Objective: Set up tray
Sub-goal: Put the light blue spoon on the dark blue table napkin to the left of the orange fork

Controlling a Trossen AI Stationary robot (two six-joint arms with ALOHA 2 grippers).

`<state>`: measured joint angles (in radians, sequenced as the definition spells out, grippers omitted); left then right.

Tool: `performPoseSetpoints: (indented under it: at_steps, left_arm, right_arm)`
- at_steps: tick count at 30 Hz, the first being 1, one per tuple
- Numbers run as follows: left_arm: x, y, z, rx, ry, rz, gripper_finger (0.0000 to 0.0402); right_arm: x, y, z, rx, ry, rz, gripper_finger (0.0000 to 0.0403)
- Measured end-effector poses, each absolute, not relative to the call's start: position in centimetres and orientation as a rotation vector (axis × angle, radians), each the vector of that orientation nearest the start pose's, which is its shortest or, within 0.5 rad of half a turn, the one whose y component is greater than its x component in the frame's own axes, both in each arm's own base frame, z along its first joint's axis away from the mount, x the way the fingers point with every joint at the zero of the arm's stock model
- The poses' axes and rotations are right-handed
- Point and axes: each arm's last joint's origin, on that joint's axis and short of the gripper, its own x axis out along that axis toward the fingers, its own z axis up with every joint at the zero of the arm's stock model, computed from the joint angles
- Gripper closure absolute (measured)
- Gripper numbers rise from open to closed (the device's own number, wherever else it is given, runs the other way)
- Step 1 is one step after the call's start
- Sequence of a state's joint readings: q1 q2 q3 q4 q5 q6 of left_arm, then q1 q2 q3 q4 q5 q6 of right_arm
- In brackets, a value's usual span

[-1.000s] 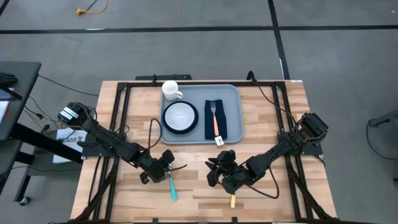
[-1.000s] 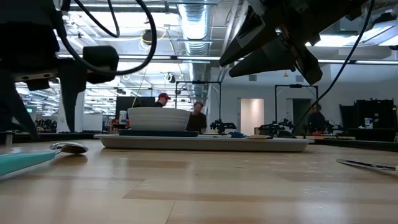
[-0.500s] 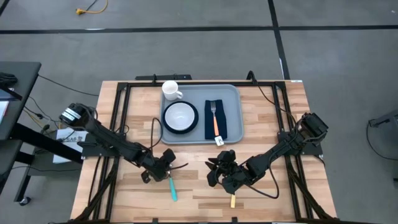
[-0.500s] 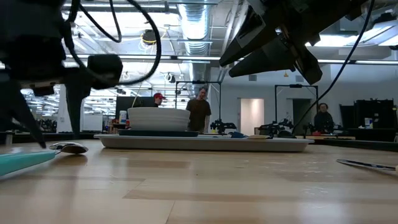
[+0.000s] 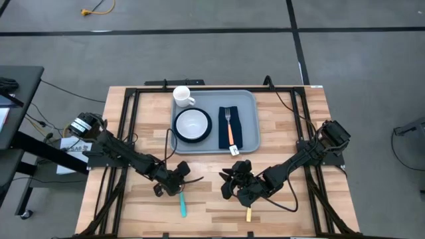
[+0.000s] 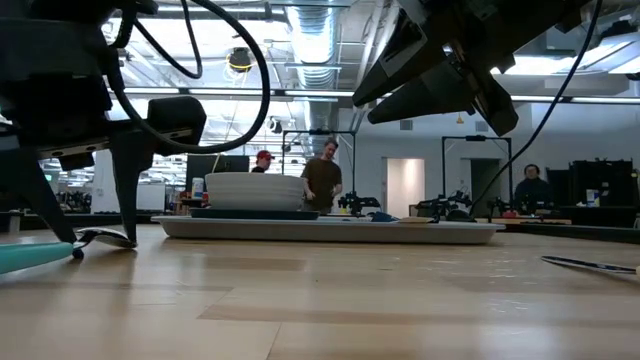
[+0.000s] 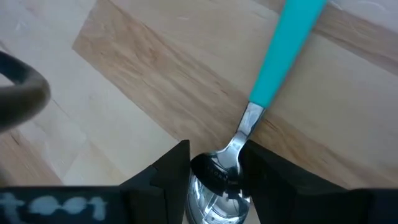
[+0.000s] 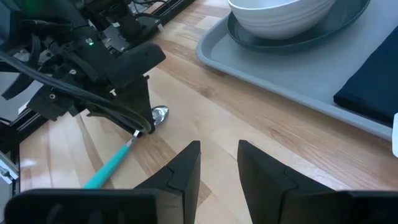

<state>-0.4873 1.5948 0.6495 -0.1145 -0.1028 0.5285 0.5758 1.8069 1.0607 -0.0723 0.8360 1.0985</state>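
The tray [image 5: 247, 99] sits at the far middle of the table [image 5: 292, 119], holding a bowl [image 5: 193, 122] on a plate, a fork [image 5: 230, 123] on a napkin, and a mug [image 5: 182, 96]. The left gripper [image 7: 214, 171] is down on the table, fingers [image 7: 171, 171] apart around the bowl of a teal-handled spoon [image 7: 283, 46]. The right gripper [image 8: 219, 163] hovers nearby, fingers slightly apart, holding nothing.

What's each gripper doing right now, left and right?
Left gripper: open, fingers straddling the bowl of the teal-handled spoon on the table.
Right gripper: open, empty, above the table.
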Motion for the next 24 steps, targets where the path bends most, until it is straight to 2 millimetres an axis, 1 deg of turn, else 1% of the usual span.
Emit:
performPoseSetpoints:
  at_steps: [2, 4, 8, 9, 12, 16, 20, 24]
  left_arm:
    - [23.6, -12.2, 12.0, 0.788, 0.918, -0.613, 0.0278]
    - [23.5, -12.2, 12.0, 0.794, 0.913, -0.618, 0.0302]
    - [23.3, -12.1, 12.6, 0.824, 0.884, -0.636, 0.0374]
    - [23.3, -12.0, 12.8, 0.839, 0.883, -0.624, 0.0387]
    - [23.3, -11.8, 13.4, 0.887, 0.856, -0.565, 0.0390]
    - [23.2, -12.1, 13.9, 0.973, 0.827, -0.479, 0.0396]
    - [23.4, -12.2, 14.4, 1.096, 0.795, -0.278, 0.0393]
    - [23.8, -12.0, 15.0, 1.198, 0.765, -0.051, 0.0395]
  right_arm:
    - [31.5, 17.9, 17.4, 0.525, 0.404, -0.535, 0.0305]
    - [31.5, 17.9, 17.4, 0.525, 0.404, -0.535, 0.0305]
    - [31.5, 17.9, 17.4, 0.524, 0.405, -0.535, 0.0305]
    - [31.5, 17.9, 17.4, 0.524, 0.405, -0.535, 0.0305]
    - [31.5, 17.9, 17.4, 0.517, 0.406, -0.534, 0.0305]
    - [31.6, 17.9, 17.4, 0.519, 0.404, -0.535, 0.0305]
    - [31.8, 17.7, 17.6, 0.542, 0.390, -0.527, 0.0305]
    - [32.5, 17.7, 18.0, 0.569, 0.398, -0.449, 0.0305]
